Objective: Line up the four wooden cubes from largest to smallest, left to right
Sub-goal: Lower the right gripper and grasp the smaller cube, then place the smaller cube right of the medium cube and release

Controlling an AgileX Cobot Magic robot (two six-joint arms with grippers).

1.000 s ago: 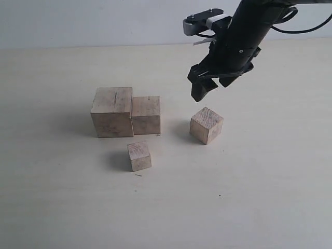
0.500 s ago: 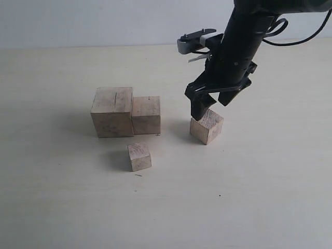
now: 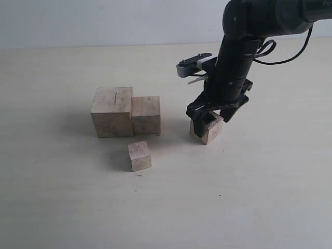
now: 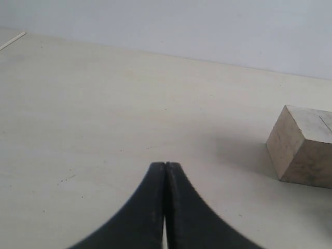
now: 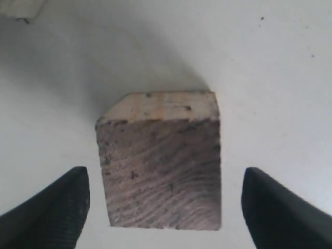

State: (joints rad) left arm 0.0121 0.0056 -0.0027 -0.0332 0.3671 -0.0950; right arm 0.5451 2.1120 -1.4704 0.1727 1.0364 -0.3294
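Observation:
Four pale wooden cubes lie on the light table. The largest cube [image 3: 112, 111], with a slit mark on top, touches the second largest cube [image 3: 146, 114] on its right. The smallest cube [image 3: 139, 155] sits alone in front of them. The third cube [image 3: 208, 129] lies turned at an angle further right. My right gripper [image 3: 211, 117] is open and lowered around this cube [image 5: 162, 161], one finger on each side, with gaps showing on both sides. My left gripper [image 4: 165, 165] is shut on nothing, well above bare table, with the largest cube [image 4: 303, 145] off to one side.
The table top [image 3: 249, 197] is a pale surface ending at a light wall behind. A small dark speck [image 3: 138, 175] lies just in front of the smallest cube.
My right gripper has come down from above the angled cube and now straddles it, still open. The cubes have not moved.

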